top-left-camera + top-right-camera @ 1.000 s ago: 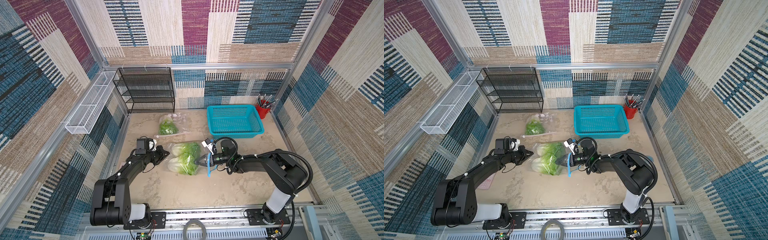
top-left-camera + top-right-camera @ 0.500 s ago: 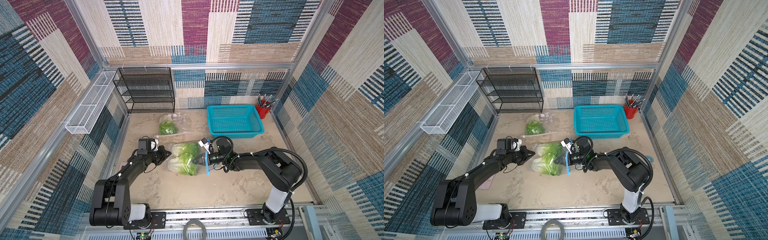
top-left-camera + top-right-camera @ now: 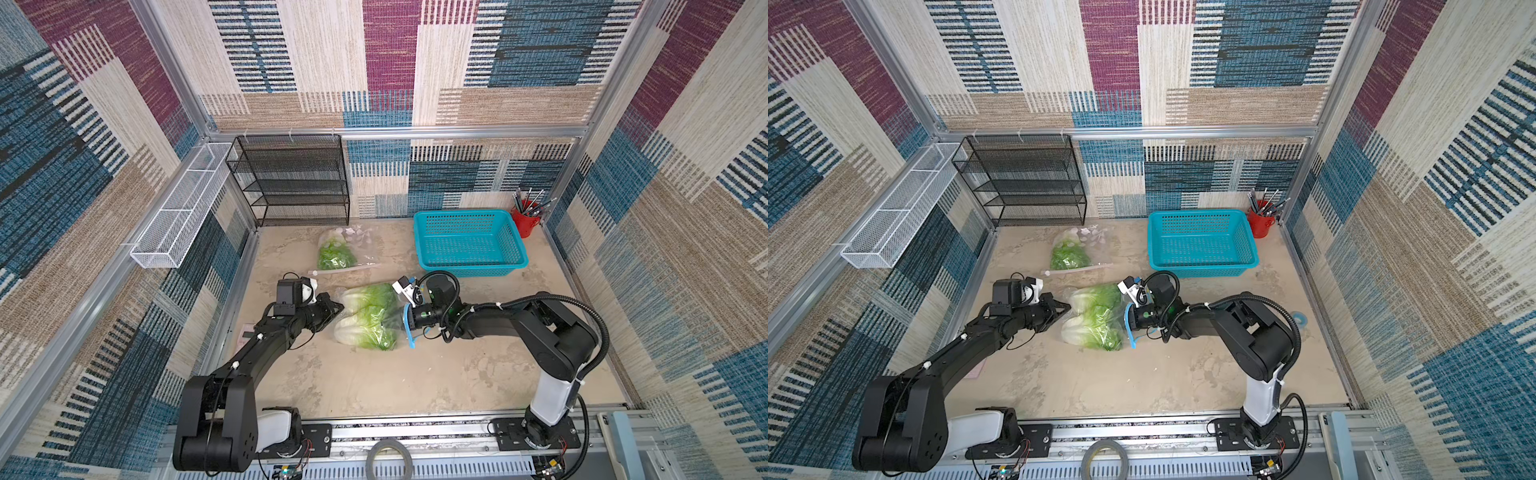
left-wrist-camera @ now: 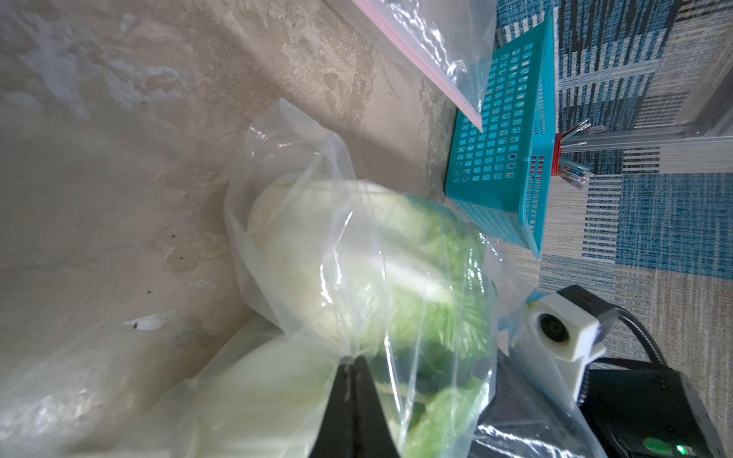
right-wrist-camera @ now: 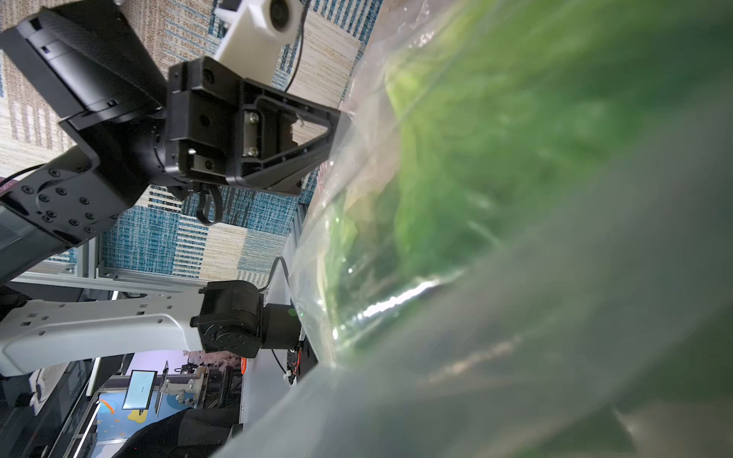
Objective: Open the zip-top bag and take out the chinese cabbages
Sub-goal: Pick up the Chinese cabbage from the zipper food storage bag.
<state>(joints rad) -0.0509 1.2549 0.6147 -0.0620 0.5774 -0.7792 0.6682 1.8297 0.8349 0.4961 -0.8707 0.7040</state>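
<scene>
Left hand (image 4: 352,360) pinches the zip-top bag (image 3: 348,296) of chinese cabbages (image 3: 368,328); right hand (image 3: 400,322) closed at its blue mouth.

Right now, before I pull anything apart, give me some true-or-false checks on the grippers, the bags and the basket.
The left gripper pinches the plastic of the bag. True.
The right gripper stands wide open. False: it is shut on the leafy end of the bag.
The cabbages between the arms are inside that bag. True.
The basket holds a cabbage. False: it is empty.
The second bag lies in the basket. False: it lies on the table, beside the basket.
</scene>
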